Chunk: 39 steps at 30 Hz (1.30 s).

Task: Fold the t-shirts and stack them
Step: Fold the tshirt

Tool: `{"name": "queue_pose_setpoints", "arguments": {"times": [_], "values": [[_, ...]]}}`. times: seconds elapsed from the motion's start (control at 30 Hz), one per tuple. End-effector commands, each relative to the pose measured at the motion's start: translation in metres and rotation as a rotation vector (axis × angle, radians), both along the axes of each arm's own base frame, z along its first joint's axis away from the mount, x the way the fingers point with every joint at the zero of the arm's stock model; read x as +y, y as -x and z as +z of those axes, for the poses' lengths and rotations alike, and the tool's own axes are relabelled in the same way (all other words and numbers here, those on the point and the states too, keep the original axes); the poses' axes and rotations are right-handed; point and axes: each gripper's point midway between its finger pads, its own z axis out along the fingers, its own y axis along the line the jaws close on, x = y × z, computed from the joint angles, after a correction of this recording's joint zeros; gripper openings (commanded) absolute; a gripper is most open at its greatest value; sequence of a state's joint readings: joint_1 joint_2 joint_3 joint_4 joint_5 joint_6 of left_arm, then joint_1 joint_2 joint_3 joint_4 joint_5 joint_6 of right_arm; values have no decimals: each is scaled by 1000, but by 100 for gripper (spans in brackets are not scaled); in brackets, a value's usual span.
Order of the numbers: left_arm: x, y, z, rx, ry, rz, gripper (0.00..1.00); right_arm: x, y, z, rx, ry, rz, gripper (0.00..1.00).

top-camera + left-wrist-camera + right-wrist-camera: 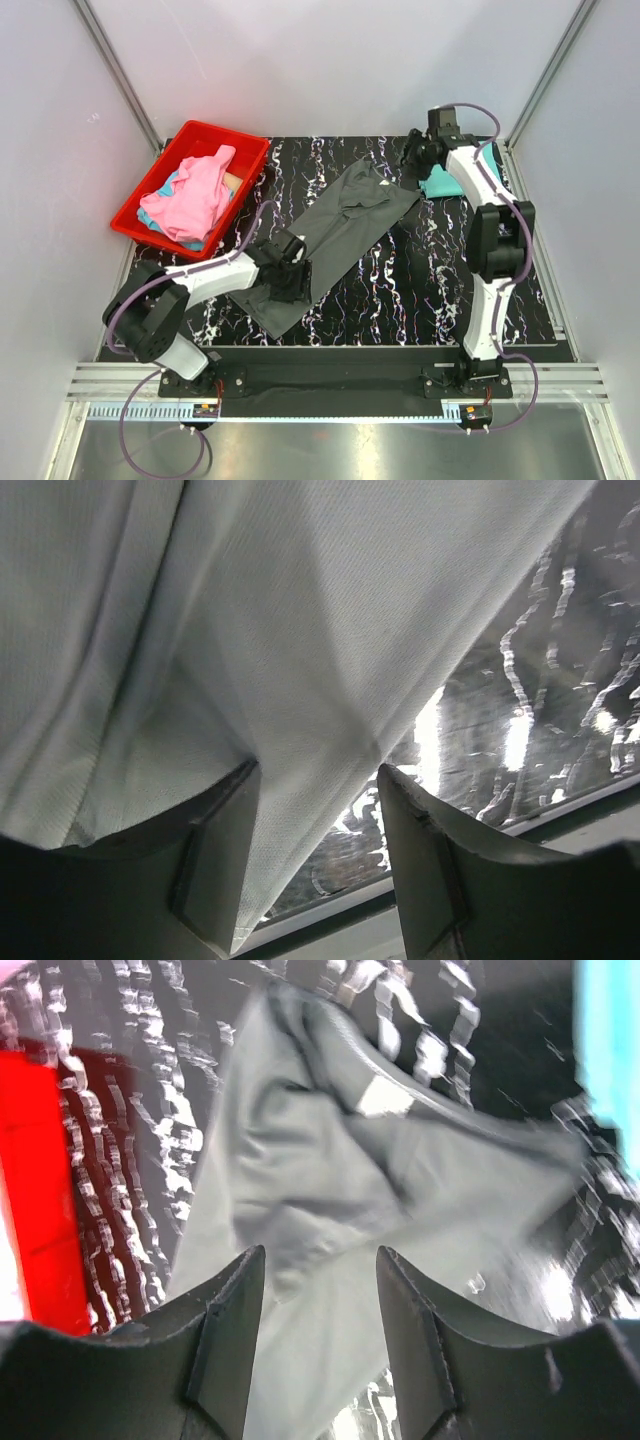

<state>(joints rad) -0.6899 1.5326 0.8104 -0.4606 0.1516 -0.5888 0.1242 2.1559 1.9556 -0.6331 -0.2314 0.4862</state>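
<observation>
Mid-fold: dark charcoal grey cloth t-shirt (350, 215) on black marbled desk (430, 290); left claw (318, 770), right claw (320, 1260) both released (cloth between left's fingers). Next, I judge: pinch a hem.

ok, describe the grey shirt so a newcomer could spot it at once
Start from the black white-veined table top. Spread diagonally across its middle lies a dark charcoal grey cloth t-shirt, between the red plastic bin at the far left and the teal cloth t-shirt at the far right. It is the only grey garment, and the only one spread out long.
</observation>
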Motion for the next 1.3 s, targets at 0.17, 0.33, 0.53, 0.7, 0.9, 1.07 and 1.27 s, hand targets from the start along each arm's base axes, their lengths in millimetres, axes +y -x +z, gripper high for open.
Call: {"name": "queue_pose_setpoints", "arguments": {"times": [0.17,0.33,0.53,0.7,0.9,1.07,1.27], "values": [[-9,19,-12,13,-3,29,57,-43,16,-38,3,41,-188,52],[-7,25,-14,16,-13,43,57,-45,15,-73,68,58,-179,47],[-1,27,-10,5,-32,54,58,-60,7,-92,84,106,-215,51],[6,33,-11,17,-51,62,58,-71,3,-108,108,165,-233,51],[12,39,-12,32,-62,94,59,-77,3,-128,132,195,-244,37],[-12,45,7,64,101,141,59,-72,-19,-122,72,190,-209,6],[-69,27,95,29,445,168,61,-34,-73,-107,-49,54,-27,3]]}}
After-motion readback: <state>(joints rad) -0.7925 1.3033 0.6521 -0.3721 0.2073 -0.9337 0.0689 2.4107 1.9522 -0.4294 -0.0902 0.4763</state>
